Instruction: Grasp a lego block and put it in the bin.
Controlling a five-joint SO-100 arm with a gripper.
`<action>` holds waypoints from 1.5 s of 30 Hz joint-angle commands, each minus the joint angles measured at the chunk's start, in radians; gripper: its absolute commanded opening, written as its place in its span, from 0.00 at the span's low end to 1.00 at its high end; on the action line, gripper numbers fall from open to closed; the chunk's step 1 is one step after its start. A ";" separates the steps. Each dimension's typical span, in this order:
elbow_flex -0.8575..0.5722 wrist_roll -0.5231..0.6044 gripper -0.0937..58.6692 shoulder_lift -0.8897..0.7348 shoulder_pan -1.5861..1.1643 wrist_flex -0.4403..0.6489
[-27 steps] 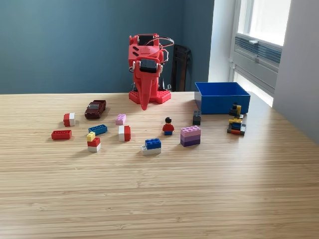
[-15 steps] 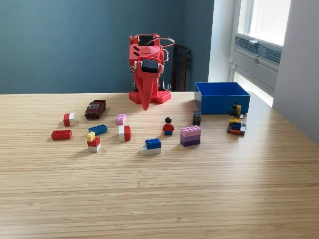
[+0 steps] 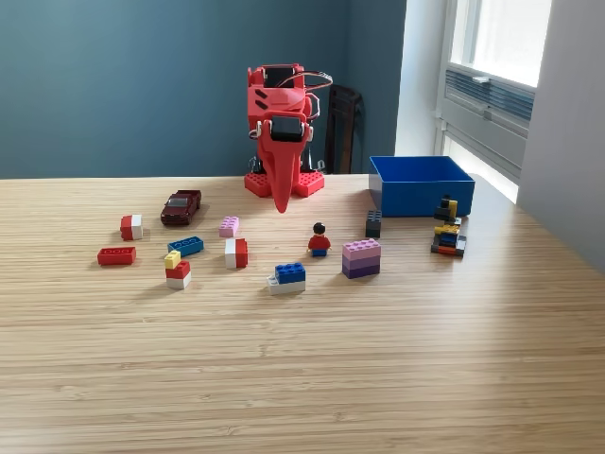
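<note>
Since a second ago my claw [image 3: 282, 206] has nudged slightly toward the exterior view's right; nothing else moved. Exterior view: it hangs at upper centre, pointing down, looking pinched together and empty. Lego's scattered across the surface [image 3: 302, 359] in mid-frame, with the blue-and-white blocks sitting closest to the camera. The bin [image 3: 421, 184] is at upper right, nothing visible inside. Risk-wise, the blocks are small, so an off-centre descent could shove one away, or knock the minifigure [image 3: 319, 240] over.
</note>
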 commanded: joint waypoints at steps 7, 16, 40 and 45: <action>-0.354 0.023 0.07 -0.364 -0.089 0.054; -0.604 0.000 0.43 -0.798 -0.143 0.166; -1.085 -0.003 0.66 -1.181 -0.413 0.442; -1.129 -0.015 0.66 -1.266 -0.471 0.488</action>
